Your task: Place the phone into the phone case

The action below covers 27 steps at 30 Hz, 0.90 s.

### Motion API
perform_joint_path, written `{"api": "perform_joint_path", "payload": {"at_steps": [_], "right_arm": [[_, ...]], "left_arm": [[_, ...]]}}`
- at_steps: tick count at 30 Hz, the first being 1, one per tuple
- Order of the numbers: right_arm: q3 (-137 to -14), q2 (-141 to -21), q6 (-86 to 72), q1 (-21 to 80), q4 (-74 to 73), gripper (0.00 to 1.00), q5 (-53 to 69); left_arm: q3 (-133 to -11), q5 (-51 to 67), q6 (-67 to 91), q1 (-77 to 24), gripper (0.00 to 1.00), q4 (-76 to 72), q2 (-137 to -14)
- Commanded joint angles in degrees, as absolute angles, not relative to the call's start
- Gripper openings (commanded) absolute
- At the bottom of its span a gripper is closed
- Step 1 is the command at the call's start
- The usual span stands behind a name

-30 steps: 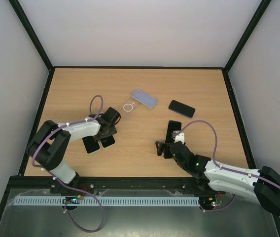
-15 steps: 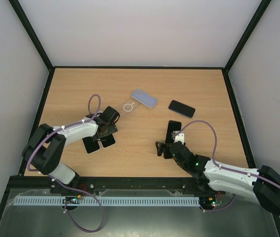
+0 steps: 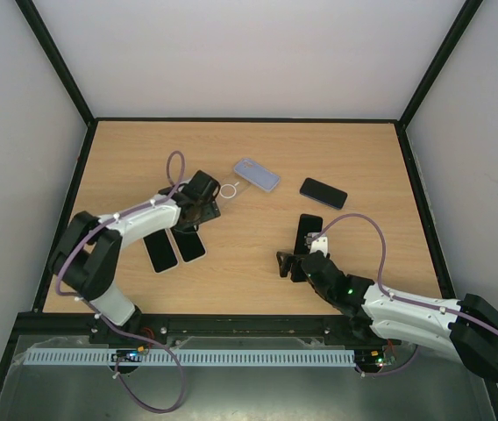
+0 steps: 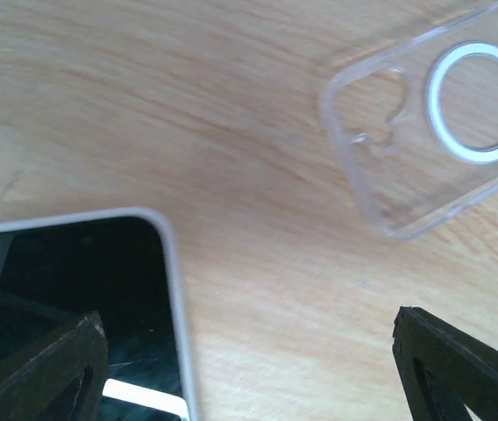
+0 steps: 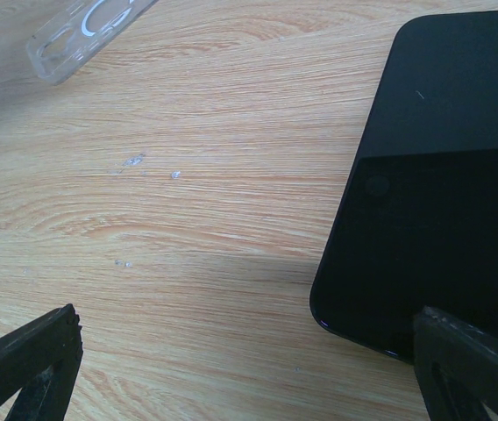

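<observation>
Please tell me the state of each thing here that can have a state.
clear case: empty, lying flat.
white-edged phone: face up, screen dark, outside the case.
black phone: lying flat, not gripped.
left tool: open, holding nothing.
right tool: open, holding nothing.

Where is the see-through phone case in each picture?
Top external: clear case near the middle of the table.
Left wrist: case in the top right corner.
Right wrist: case in the top left corner.
Shared landmark: the case's white ring.

Clear glossy plastic case (image 4: 411, 167); matt wood-grain table (image 4: 144, 105)
</observation>
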<state>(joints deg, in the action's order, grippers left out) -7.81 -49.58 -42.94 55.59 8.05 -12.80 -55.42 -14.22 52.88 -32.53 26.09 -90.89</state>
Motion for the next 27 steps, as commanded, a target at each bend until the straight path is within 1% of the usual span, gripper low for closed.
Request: {"api": "perform_joint_path", "payload": {"at_steps": [1,7,19,21,22,27], "right_arm": [[-7.42,-49.59,-43.59,55.74,8.78,0.99,-14.75],[-7.33,-49.3,-43.64,55.72,8.7,0.99,-14.85],[-7.31,-49.59,-43.68,55.75,8.87,0.99,-14.64],[-7.32,-49.65,-43.68,55.78,8.88,0.99,-14.63],[-7.3,-49.66,-43.68,55.81,8.87,0.99,-14.6],[-7.36,-49.57,-43.77,55.76,8.88,0.99,-14.72]], "left_arm": [[-60.57,-11.43,51.18,-32.13,0.88,24.18,-97.0],[-66.79,-11.49,50.3,-31.3,0.79,24.32,-104.14],[-70.49,-12.06,49.28,-31.11,0.52,23.59,-111.64],[-70.7,-12.04,49.09,-31.02,0.43,23.88,-112.43],[-70.45,-12.04,49.01,-31.02,0.41,23.9,-112.62],[-67.61,-11.31,47.87,-31.0,0.22,23.19,-112.13]]}}
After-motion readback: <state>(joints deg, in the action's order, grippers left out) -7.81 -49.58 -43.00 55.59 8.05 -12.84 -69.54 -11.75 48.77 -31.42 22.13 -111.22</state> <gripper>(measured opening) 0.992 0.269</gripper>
